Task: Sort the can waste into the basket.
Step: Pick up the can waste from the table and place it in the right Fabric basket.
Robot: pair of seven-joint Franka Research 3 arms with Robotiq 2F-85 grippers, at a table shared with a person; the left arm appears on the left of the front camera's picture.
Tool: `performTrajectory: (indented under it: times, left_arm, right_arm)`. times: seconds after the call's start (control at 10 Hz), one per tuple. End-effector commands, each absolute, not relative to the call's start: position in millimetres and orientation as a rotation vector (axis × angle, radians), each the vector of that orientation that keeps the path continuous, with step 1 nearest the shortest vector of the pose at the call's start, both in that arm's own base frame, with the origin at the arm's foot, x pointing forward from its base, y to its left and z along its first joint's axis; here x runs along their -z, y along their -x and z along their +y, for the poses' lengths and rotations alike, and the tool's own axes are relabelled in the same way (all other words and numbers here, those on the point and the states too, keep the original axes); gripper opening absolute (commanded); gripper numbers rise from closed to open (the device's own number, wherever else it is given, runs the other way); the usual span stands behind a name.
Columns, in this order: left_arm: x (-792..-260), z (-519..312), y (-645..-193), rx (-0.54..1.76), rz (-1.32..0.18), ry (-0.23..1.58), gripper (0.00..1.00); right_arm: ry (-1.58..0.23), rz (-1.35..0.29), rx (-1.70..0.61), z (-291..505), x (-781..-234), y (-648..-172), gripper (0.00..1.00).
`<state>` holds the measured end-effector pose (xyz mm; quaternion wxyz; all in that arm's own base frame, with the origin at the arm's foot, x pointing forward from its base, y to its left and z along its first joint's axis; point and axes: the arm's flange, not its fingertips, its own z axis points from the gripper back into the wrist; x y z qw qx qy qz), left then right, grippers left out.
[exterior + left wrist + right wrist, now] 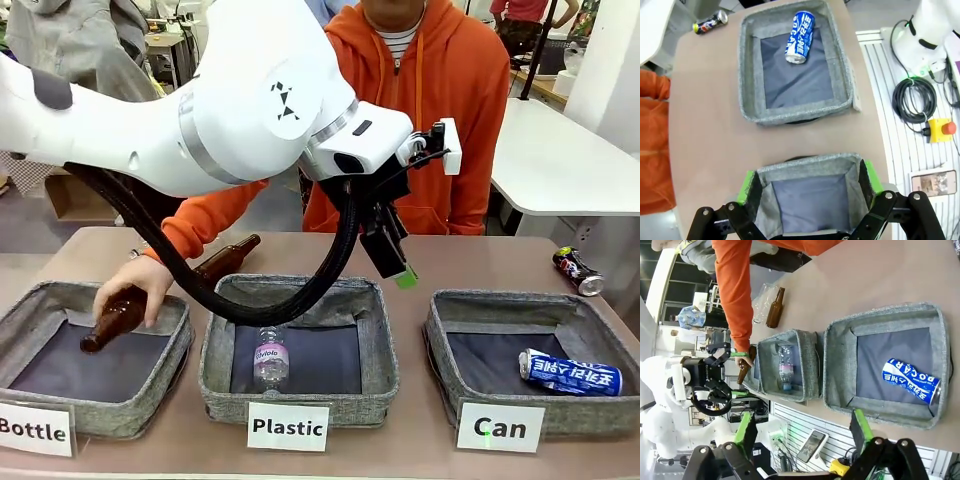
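A blue can (570, 372) with white lettering lies on its side in the grey basket (500, 305) signed "Can", at the right. A dark crushed can (578, 270) lies on the table beyond that basket's far right corner. My left gripper (398, 268) hangs open above the far right corner of the middle basket, holding nothing. In the left wrist view the left gripper (808, 177) stands wide open, with the blue can (800, 37) in the basket (790, 112) and the dark can (710, 22) farther off. My right gripper (802, 427) is open and empty off to the near side of the baskets.
The "Plastic" basket (300, 405) holds a clear plastic bottle (271, 355). A person's hand (135, 280) holds a brown bottle (115, 320) in the "Bottle" basket (25, 310). Another brown bottle (225, 258) lies on the table behind. Cables and a red button box (942, 129) sit off the table.
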<state>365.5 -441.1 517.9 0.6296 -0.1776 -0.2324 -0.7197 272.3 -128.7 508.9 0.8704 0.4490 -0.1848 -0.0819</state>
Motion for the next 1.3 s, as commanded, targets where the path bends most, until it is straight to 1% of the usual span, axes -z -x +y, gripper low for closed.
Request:
performTrajectory:
  times: [0.0,0.2,0.3,0.7,0.9,1.0,1.1,1.2]
  left_arm:
    - [-512.1,-435.9,-363.6,1.665,-0.553,0.445,1.00]
    - [-511.8,-442.6,-361.5,1.702,-0.555,0.499,1.00]
    - [-510.0,-445.8,-358.5,1.728,-0.530,0.518,1.00]
    - [-515.7,-429.2,-358.7,1.692,-0.577,0.521,1.00]
    - [-534.0,-383.4,-364.8,1.614,-0.587,0.577,1.00]
    - [-543.5,-345.6,-371.8,1.526,-0.570,0.602,1.00]
    - [-550.7,-297.6,-378.7,1.398,-0.518,0.650,1.00]
    - [-558.5,-236.8,-385.2,1.229,-0.569,0.742,1.00]
  right_arm:
    - [-0.945,-0.393,0.193,-125.8,-502.0,-265.1,1.00]
    - [-0.945,-0.379,0.205,-127.6,-502.3,-266.5,1.00]
    - [-0.938,-0.377,0.211,-128.1,-502.4,-266.0,1.00]
    - [-0.943,-0.367,0.220,-127.9,-502.3,-265.6,1.00]
    - [-0.974,-0.359,0.224,-119.7,-505.4,-267.9,1.00]
    - [-0.989,-0.371,0.218,-111.9,-507.3,-271.3,1.00]
    - [-1.015,-0.393,0.214,-102.1,-510.9,-275.3,1.00]
    - [-1.057,-0.393,0.223,-84.9,-514.6,-283.3,1.00]
